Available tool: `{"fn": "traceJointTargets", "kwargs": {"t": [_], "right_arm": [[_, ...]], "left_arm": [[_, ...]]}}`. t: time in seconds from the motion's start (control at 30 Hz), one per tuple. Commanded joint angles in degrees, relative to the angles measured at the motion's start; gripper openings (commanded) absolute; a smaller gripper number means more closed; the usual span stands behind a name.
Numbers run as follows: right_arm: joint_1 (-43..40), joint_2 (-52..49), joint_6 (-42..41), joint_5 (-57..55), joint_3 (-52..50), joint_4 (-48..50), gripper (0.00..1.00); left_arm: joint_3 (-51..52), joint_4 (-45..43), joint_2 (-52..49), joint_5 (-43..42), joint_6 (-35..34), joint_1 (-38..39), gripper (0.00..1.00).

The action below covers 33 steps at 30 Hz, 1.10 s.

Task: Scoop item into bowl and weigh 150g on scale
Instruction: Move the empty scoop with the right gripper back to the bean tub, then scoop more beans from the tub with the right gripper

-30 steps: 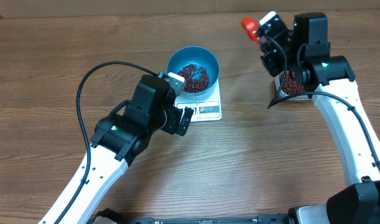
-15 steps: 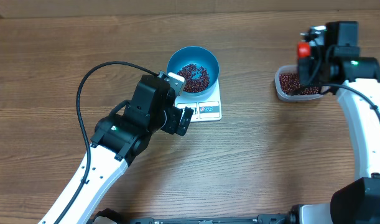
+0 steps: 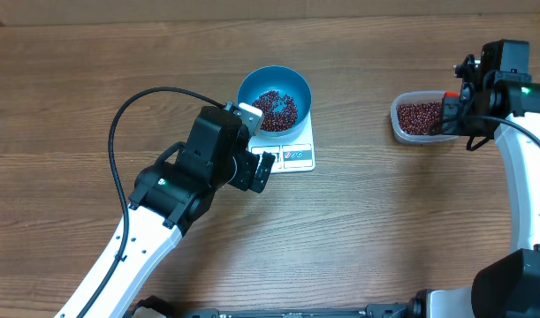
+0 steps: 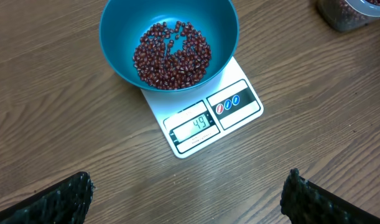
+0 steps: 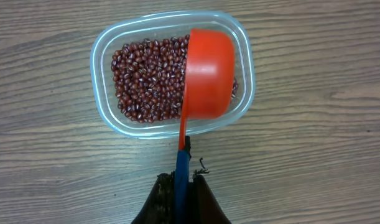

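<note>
Red plastic scoop (image 5: 208, 74), clenched in the right gripper (image 5: 182, 186), now hovers over the clear plastic tub (image 5: 97, 68) ahead of its jaws — refill due; left gripper (image 4: 190, 202) gapes.

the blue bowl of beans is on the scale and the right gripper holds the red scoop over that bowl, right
No. The right gripper holds the red scoop over the clear tub, not the bowl; the right wrist view shows it. The bowl of beans is on the scale.
</note>
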State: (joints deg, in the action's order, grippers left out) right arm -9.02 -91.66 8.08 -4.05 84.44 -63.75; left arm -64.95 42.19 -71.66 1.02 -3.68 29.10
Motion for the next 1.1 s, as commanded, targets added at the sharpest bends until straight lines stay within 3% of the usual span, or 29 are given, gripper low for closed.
{"fn": "traceJointTargets", "kwargs": {"t": [0.0, 0.2, 0.57, 1.07], "right_arm": [[-0.4, 0.3, -1.9, -0.4, 1.1, 0.3, 0.04], [-0.4, -0.8, -8.4, -0.3, 1.0, 1.2, 0.04], [-0.4, -8.1, -8.3, 0.7, 1.0, 0.6, 0.04], [-0.4, -10.2, -7.6, 0.7, 1.0, 1.9, 0.04]], "left_arm": [[0.4, 0.0, -0.2, -0.8, 0.3, -0.2, 0.99], [0.4, 0.0, -0.2, -0.8, 0.3, -0.2, 1.00], [0.4, 0.0, -0.2, -0.8, 0.3, -0.2, 1.00], [0.4, 0.0, -0.2, -0.8, 0.3, -0.2, 1.00]]}}
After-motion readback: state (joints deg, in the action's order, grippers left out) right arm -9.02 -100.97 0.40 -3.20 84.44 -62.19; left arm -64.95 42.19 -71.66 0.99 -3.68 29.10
